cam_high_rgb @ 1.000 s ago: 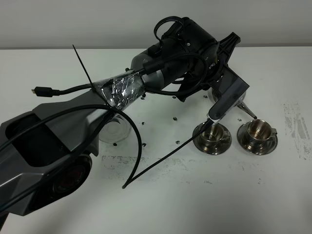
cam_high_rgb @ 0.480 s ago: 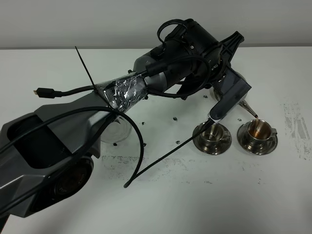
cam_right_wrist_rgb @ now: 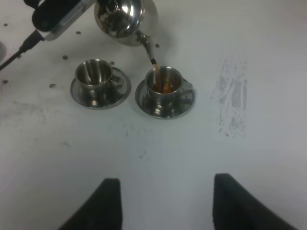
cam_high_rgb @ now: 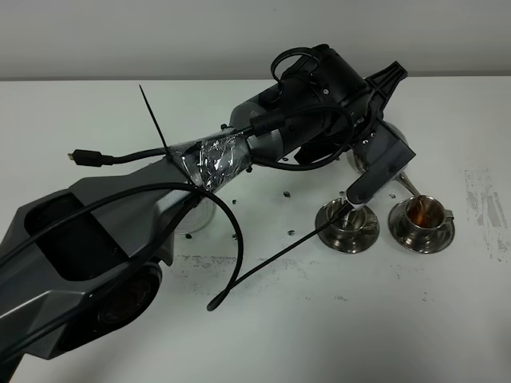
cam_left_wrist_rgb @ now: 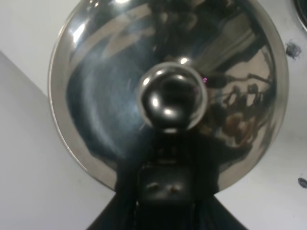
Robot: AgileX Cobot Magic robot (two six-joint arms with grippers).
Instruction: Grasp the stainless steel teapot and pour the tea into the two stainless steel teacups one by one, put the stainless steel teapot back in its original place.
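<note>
The left arm [cam_high_rgb: 239, 152] has tipped the teapot [cam_right_wrist_rgb: 125, 18] further, just above and beside the filling cup [cam_high_rgb: 421, 214]. The left gripper [cam_high_rgb: 374, 136] is clamped on the pot. The right gripper [cam_right_wrist_rgb: 168, 206] hangs well back from that cup, fingers apart, holding nothing. A second ago the cup was dry. Now tea [cam_right_wrist_rgb: 163, 87] runs from the spout [cam_right_wrist_rgb: 147, 48] and pools in it, reddish-brown. The second cup [cam_high_rgb: 349, 222], just beside it, looks dry. By my reading the first pour is under way, with the second cup and the return to the coaster [cam_high_rgb: 188, 217] still to do.
</note>
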